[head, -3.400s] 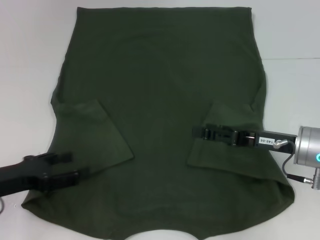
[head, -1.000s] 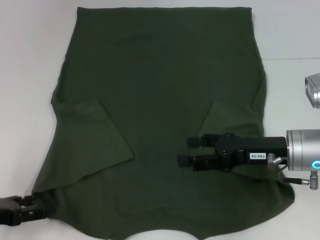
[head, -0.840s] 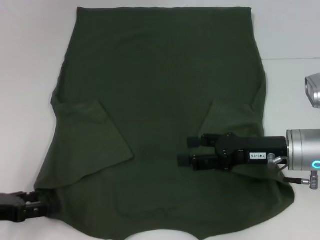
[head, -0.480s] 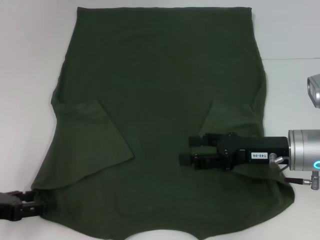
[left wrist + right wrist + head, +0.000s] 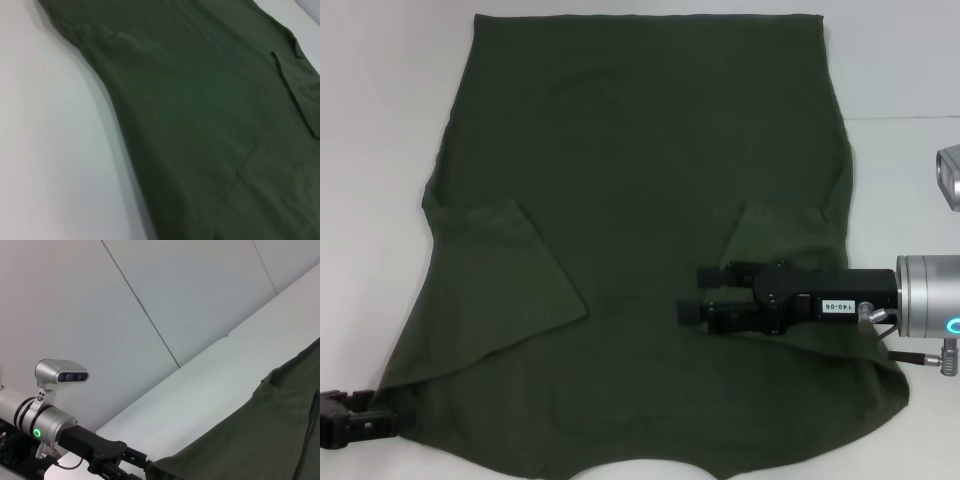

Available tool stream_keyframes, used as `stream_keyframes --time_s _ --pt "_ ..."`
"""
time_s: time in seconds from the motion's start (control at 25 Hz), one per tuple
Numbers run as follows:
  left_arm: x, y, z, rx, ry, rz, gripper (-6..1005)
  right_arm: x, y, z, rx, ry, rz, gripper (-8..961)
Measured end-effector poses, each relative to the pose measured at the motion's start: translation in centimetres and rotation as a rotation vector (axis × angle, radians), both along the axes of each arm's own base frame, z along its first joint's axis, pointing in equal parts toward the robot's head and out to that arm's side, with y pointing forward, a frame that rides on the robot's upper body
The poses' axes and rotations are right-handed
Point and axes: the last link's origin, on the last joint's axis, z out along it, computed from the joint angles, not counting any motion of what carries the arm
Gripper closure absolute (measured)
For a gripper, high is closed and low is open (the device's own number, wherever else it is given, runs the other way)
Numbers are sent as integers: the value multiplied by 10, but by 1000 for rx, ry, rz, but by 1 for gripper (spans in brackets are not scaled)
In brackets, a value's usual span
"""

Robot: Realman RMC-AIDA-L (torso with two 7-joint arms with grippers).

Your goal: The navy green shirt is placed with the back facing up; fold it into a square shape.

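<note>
The navy green shirt (image 5: 640,180) lies flat, back up, on the white table (image 5: 380,120), both sleeves folded in onto the body. My right gripper (image 5: 700,293) is open, its two fingers apart, well above the shirt at the inner edge of the folded right sleeve (image 5: 775,235). My left gripper (image 5: 358,425) is at the shirt's near left corner and is open at the fabric's edge. In the right wrist view the left gripper (image 5: 136,462) meets the shirt's corner (image 5: 260,430). The left wrist view shows the shirt (image 5: 210,125) beside the bare table (image 5: 50,150).
The folded left sleeve (image 5: 500,270) lies on the shirt's left half. The table has a seam at the right (image 5: 900,118). The left arm's wrist camera (image 5: 61,373) shows in the right wrist view. A grey wall (image 5: 150,290) stands behind the table.
My left gripper moved from the folded left sleeve to the near left corner, then drew outward. My right gripper shifted slightly nearer.
</note>
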Motion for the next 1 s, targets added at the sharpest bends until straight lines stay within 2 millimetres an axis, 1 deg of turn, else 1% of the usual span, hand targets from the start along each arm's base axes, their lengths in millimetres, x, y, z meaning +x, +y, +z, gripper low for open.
stream_keyframes --time_s 0.24,0.6,1.0 --pt "-1 -1 1 0 1 5 140 -1 0 0 1 3 1 37" --pt "6 4 -4 -18 -11 -20 141 -1 0 1 6 8 -1 37" --pt "9 8 -6 -15 -11 -29 145 0 0 1 8 10 -4 37"
